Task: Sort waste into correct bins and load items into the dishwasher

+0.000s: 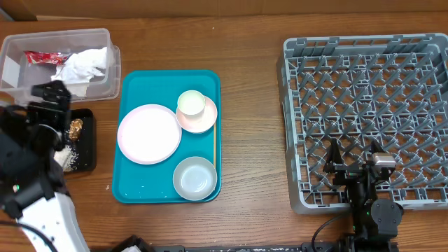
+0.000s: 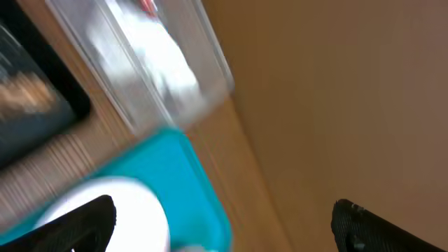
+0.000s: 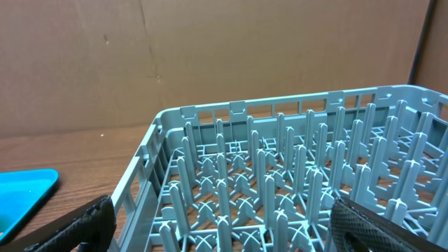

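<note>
Waste lies at the far left corner of the bench. The clear plastic tub (image 1: 105, 87) there has rounded corners, and its long side runs along the far edge. Inside it, a shiny red wrapper (image 1: 44, 57) lies lengthwise toward the left end, with crumpled white tissues (image 1: 85, 65) beside it toward the right end.

Just nearer along the left edge sits the shallow black tray (image 1: 87, 143), its long side running from left to right. A small brown lump (image 1: 75, 127) rests in its far part and loose white rice (image 1: 70, 159) in its near part; the left arm covers much of the tray.

The teal tray (image 1: 140, 87), smooth with rounded corners, stands left of centre with its long side running far to near. On it are a large pale round plate (image 1: 148, 134), a pink saucer (image 1: 203, 119) with a small white cup (image 1: 190, 103) standing on it mouth up, and a white bowl (image 1: 194, 178) at the near end, also mouth up.

The square grey plastic rack (image 1: 364, 105), a lattice of upright pegs, fills the right side of the bench up to its right edge.

The left gripper (image 2: 224, 204) hangs over the black tray near the tub. Its camera view is blurred, but the fingers appear to be spread wide with nothing between them. The right gripper (image 3: 220, 204) is at the rack's near edge, fingers wide apart and empty.
</note>
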Tool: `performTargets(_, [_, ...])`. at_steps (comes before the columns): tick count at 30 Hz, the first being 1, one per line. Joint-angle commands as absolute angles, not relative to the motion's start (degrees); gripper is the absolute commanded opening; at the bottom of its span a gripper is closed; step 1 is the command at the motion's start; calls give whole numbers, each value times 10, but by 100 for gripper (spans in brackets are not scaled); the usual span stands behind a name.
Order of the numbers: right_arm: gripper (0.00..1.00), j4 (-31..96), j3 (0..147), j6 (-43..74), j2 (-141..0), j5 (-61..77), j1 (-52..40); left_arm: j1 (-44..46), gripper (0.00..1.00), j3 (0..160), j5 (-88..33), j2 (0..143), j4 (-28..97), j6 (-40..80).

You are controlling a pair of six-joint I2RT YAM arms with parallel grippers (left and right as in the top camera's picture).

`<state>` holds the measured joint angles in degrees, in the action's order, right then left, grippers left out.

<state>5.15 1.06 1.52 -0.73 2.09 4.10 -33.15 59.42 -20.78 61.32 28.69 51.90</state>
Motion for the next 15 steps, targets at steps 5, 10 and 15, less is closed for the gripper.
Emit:
performTargets(5, [100,48,4,15,-2,15,42,-290,100,601,-533,585,418,316])
performTargets(10, [100,48,4,15,-2,15,42,-232,100,601,-501,585,443,253])
performTargets(15, [100,48,4,15,-2,15,42,-226,100,601,-301,587,449,311])
